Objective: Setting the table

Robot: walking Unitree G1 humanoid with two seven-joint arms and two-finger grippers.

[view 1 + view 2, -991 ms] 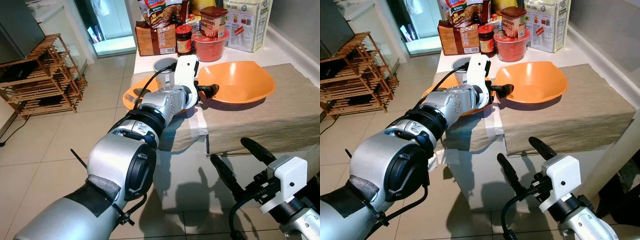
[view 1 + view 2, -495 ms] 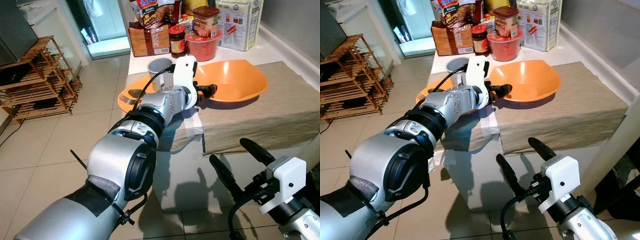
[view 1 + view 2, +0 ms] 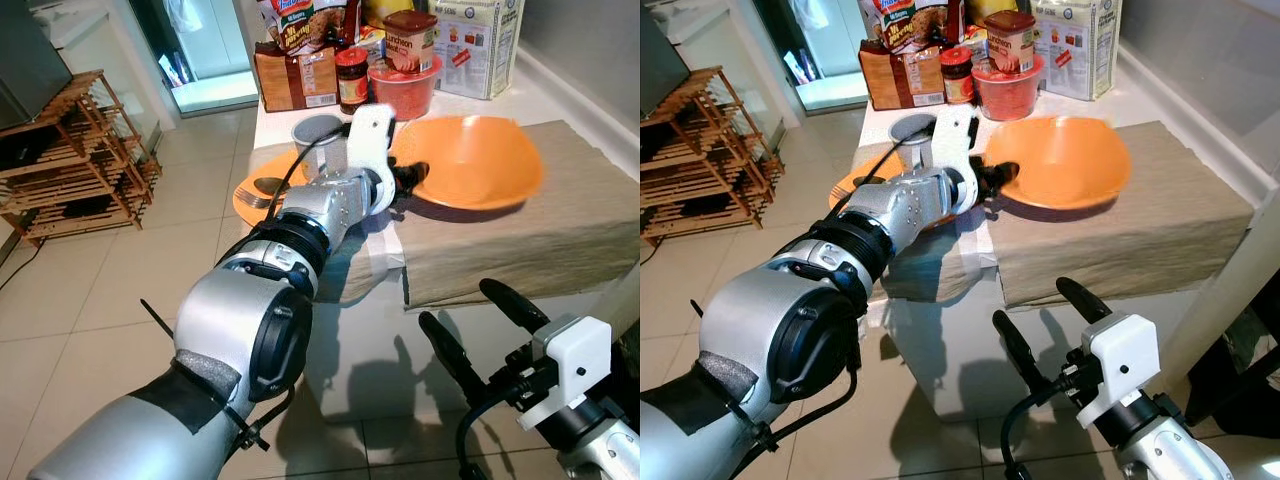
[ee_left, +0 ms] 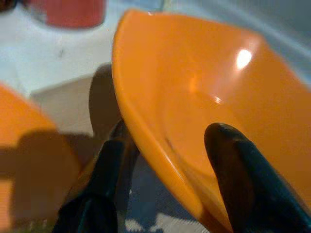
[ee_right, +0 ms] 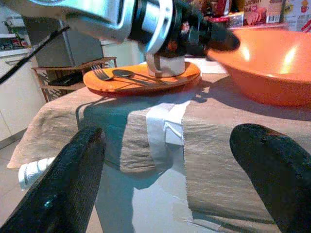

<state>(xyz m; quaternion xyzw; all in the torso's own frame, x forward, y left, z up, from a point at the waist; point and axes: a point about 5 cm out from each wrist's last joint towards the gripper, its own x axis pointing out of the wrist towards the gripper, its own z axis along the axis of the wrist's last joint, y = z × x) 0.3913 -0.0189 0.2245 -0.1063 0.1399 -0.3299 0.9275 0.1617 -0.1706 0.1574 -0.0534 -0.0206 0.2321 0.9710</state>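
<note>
We list one orange bowl (image 3: 470,160), lying on the beige cloth (image 3: 540,235) over the counter, its near rim pinched between the two fingers of the left gripper (image 4: 165,160), one finger inside and one outside. Beside it we record an orange plate (image 5: 141,77) bearing a fork (image 5: 99,73), a spoon (image 5: 126,74) and a grey cup (image 3: 318,140), with food packages (image 3: 300,70) behind. Our right gripper (image 5: 170,170) hangs low before the counter, fingers spread and holding nothing.

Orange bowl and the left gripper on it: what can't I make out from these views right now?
- Orange bowl: far rim motion-blurred in both eye views, so its tilt is unclear.
- Left gripper: head views show its fingertips only blurred, past the white wrist housing.
- Bowl's underside: hidden against the tan cloth; lifted or resting, cannot tell.
- Grey cup: contents hidden.
</note>
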